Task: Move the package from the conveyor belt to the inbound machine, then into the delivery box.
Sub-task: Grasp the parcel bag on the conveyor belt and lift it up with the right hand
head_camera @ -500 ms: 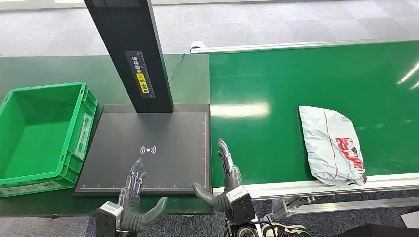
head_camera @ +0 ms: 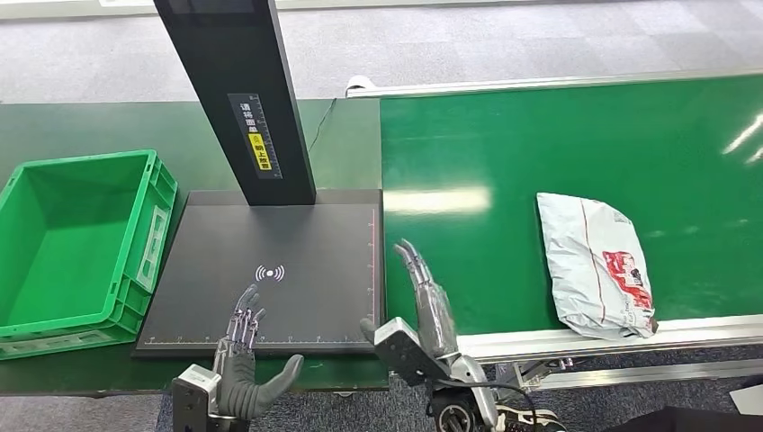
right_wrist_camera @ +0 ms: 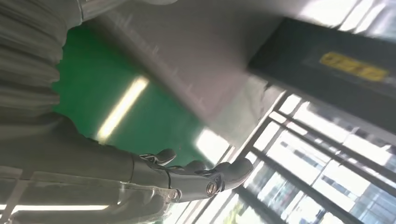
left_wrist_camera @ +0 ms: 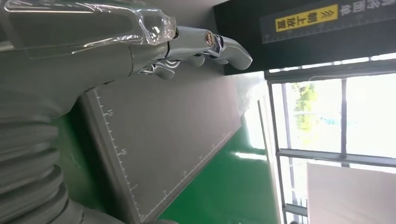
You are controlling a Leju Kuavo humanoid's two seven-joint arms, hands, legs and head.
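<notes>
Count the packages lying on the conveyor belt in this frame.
1. A single white package with red print lies on the green conveyor belt near its front edge, to the right of the right hand. More may sit beyond the picture's right edge.

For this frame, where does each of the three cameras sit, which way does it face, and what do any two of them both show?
Head view: high on the body, looking forward and down at the green crate, scanner plate, conveyor belt and package; left hand and right hand rise from below.
Left wrist view: behind the left hand, facing across the plate.
Right wrist view: behind the right hand, facing belt and windows.
Shared: all show the yellow-labelled post.
</notes>
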